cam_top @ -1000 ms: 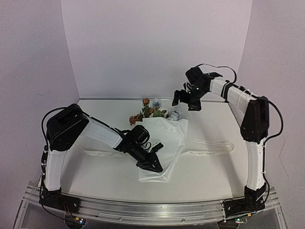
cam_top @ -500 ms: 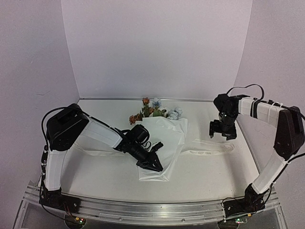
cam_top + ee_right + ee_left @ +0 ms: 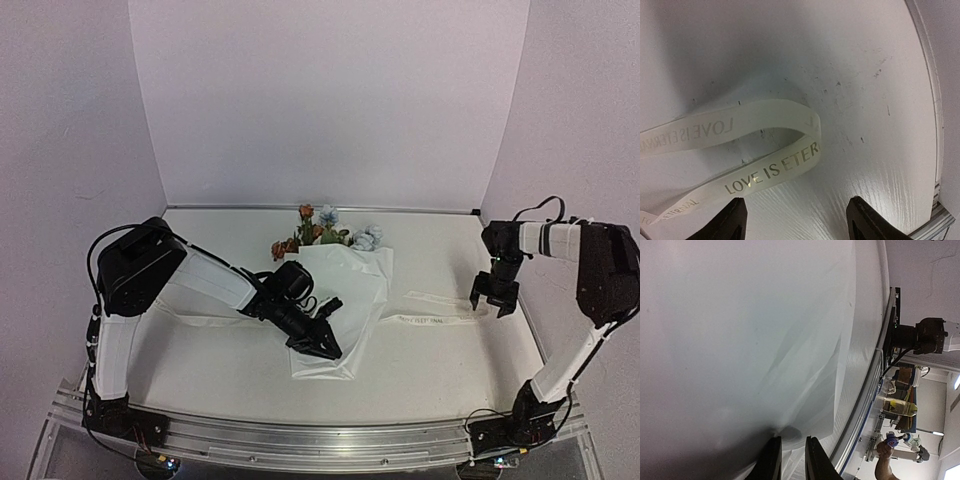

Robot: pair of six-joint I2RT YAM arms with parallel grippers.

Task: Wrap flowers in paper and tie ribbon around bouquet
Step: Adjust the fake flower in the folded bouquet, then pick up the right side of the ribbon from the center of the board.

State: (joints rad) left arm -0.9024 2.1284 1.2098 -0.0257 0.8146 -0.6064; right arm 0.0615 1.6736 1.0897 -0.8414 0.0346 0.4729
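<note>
On the ribbon [image 3: 775,169]: "LOVE IS ETER"

Ribbon [image 3: 432,320] on table [image 3: 430,375] under bouquet [image 3: 352,282], showing on both sides

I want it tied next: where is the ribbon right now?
Top view: the ribbon runs across the table under the bouquet, showing on both sides, its looped end under the right gripper's open fingers.

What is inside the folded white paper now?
The flowers: orange and pale blue blooms poke from the far end of the paper. Their stems are covered, so how far they reach inside cannot be seen.
</note>
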